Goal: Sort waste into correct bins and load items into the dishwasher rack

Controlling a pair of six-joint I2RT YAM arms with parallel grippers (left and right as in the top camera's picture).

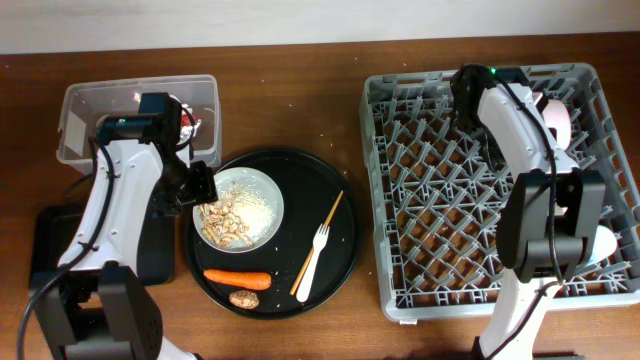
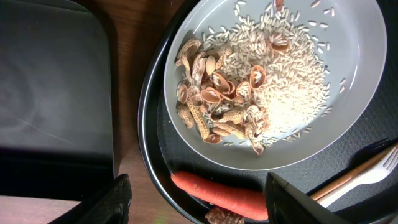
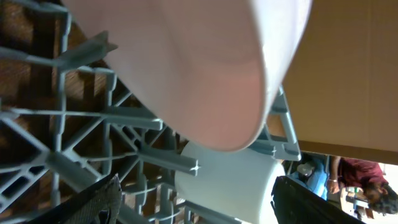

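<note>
The round white plate (image 1: 262, 195) (image 2: 348, 74) holds beige food scraps (image 1: 225, 222) (image 2: 217, 106) and sits on the large round black tray (image 1: 340, 215). An orange carrot (image 1: 238, 278) (image 2: 217, 193), a small brown lump (image 1: 244, 298) and a white plastic fork (image 1: 315, 262) lie beside it. My left gripper (image 1: 198, 185) (image 2: 199, 205) is open and empty above the plate's left rim. The red-and-silver wrapper (image 1: 194, 125) lies in the clear tub (image 1: 100, 100). My right gripper (image 3: 211, 205) is open inside the grey rack (image 1: 430, 200), close to the pinkish bowl (image 1: 556, 120) (image 3: 186, 62) and light blue cup (image 3: 230, 180).
The shallow black tray (image 1: 50, 240) (image 2: 50, 87) lies left of the round tray, partly under my left arm. A wooden chopstick (image 1: 322, 235) lies by the fork. A white dish (image 1: 605, 243) stands at the rack's right side. My right arm spans the rack.
</note>
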